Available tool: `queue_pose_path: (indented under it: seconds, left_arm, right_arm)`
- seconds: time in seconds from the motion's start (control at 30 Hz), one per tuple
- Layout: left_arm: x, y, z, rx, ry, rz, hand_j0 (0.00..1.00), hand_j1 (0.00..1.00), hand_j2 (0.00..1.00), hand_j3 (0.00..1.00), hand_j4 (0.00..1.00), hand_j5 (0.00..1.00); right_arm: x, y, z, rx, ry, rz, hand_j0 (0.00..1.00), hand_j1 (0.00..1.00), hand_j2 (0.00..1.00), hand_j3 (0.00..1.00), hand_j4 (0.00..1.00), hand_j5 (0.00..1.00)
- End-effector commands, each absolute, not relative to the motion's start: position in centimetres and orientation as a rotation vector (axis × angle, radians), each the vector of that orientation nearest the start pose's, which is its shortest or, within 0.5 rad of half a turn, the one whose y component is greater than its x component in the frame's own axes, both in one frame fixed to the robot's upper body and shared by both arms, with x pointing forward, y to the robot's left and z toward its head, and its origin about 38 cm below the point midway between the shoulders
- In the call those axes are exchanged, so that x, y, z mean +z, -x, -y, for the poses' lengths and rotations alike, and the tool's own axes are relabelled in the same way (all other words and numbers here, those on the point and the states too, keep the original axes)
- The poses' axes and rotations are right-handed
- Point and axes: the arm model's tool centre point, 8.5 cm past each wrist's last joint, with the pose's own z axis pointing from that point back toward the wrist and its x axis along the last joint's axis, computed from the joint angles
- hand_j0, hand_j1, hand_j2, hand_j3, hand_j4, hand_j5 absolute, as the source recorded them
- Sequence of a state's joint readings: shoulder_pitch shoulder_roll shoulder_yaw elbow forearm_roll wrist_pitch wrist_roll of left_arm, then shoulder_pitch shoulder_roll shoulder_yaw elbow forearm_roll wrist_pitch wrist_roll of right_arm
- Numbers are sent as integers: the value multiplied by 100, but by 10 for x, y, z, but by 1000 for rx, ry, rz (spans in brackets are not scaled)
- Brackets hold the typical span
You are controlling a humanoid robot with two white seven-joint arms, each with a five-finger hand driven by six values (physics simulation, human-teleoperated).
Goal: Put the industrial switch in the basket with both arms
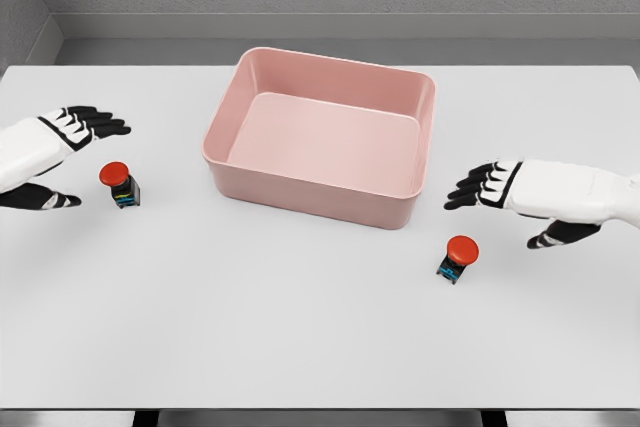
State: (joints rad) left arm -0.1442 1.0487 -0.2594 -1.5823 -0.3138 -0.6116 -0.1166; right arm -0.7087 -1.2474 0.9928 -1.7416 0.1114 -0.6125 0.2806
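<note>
two switches sit on the white table [300, 327], one on each side of the pink basket [322, 135]. far left of the basket, the left hand [55, 152] hovers with fingers spread and thumb held apart below them, gripping nothing. the left switch [120, 185] stands upright just beside that hand, between its fingers and thumb but not touching either, well left of the basket. the basket lies near the table's middle, a little toward the back. to the right of the basket and nearer the front edge, the right switch [457, 258] tilts slightly, red cap up. the right hand [520, 197] floats just above and right of it, fingers spread toward the basket, holding nothing.
</note>
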Motion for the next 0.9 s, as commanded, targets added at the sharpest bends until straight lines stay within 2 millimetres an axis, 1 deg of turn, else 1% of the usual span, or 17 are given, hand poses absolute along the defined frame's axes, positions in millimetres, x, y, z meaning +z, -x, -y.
queue_pose_path:
  seconds: [0.0, 0.03, 0.13, 0.23, 0.37, 0.47, 0.53, 0.6, 0.67, 0.7, 0.83, 0.87]
  left_arm:
    - [219, -359, -399, -1716, -563, 1624, 100, 100, 100, 100, 100, 100]
    - [216, -358, -400, -1715, -559, 1618, 100, 100, 100, 100, 100, 100]
    - [212, -357, -401, -1712, -554, 1607, 100, 100, 100, 100, 100, 100]
    - [206, -359, -407, -1693, -557, 1592, 100, 100, 100, 100, 100, 100]
    - [202, -360, -411, -1681, -561, 1576, 100, 100, 100, 100, 100, 100]
    - [195, -363, -418, -1658, -562, 1555, 100, 100, 100, 100, 100, 100]
    - [195, -363, -418, -1656, -563, 1556, 100, 100, 100, 100, 100, 100]
    - [189, -366, -414, -1632, -554, 1573, 100, 100, 100, 100, 100, 100]
    - [187, -367, -409, -1631, -552, 1583, 100, 100, 100, 100, 100, 100]
    - [186, -368, -407, -1629, -550, 1586, 100, 100, 100, 100, 100, 100]
    - [181, -368, -402, -1637, -523, 1575, 100, 100, 100, 100, 100, 100]
    - [176, -369, -400, -1626, -511, 1576, 100, 100, 100, 100, 100, 100]
  right_arm:
    - [231, -346, 330, 2094, 149, 1456, 98, 98, 98, 98, 98, 98]
    - [226, -343, 330, 2093, 131, 1447, 98, 98, 98, 98, 98, 98]
    - [221, -342, 327, 2094, 112, 1444, 97, 97, 97, 97, 97, 97]
    - [210, -342, 311, 2110, 68, 1465, 97, 97, 97, 97, 97, 97]
    - [205, -341, 311, 2123, 68, 1451, 97, 97, 97, 97, 97, 97]
    - [194, -352, 311, 2113, 84, 1440, 97, 97, 97, 97, 97, 97]
    - [192, -353, 312, 2114, 90, 1433, 97, 97, 97, 97, 97, 97]
    - [189, -352, 313, 2113, 83, 1428, 97, 97, 97, 97, 97, 97]
    - [188, -351, 314, 2122, 89, 1417, 88, 88, 88, 88, 88, 88]
    - [187, -351, 315, 2122, 90, 1413, 87, 87, 87, 87, 87, 87]
    - [186, -351, 314, 2121, 84, 1414, 87, 87, 87, 87, 87, 87]
    - [185, -351, 312, 2120, 79, 1418, 87, 87, 87, 87, 87, 87]
